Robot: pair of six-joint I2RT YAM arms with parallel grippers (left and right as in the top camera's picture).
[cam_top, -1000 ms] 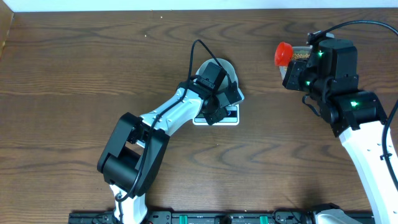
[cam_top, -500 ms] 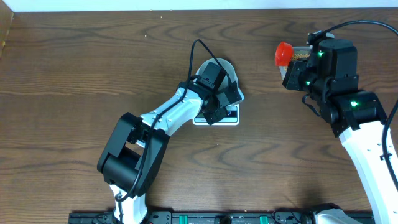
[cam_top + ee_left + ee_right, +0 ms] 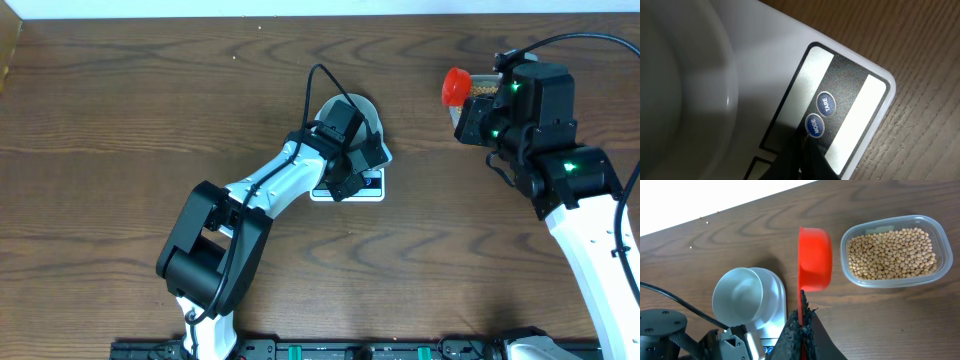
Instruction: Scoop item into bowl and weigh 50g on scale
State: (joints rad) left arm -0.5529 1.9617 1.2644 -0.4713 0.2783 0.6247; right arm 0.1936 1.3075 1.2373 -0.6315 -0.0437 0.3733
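left gripper (image 3: 806, 155) pressed together, tip at edge of the MODE btn (image 3: 814, 125) on the scale (image 3: 770, 55), bowl (image 3: 737, 300) sitting on the scale, right gripper (image 3: 801, 322) pinching handle of red scoop (image 3: 815, 262), scoop above the table (image 3: 120, 130) btw bowl and clear tub (image 3: 946, 260), beans (image 3: 892, 252) all in the tub

Overhead cam: straight down, whole brown wooden table (image 3: 120, 120). L wrist cam: v. close on flat white rectangular scale (image 3: 780, 45). R wrist cam: higher up, looks down twd far edge. All three share the scale.
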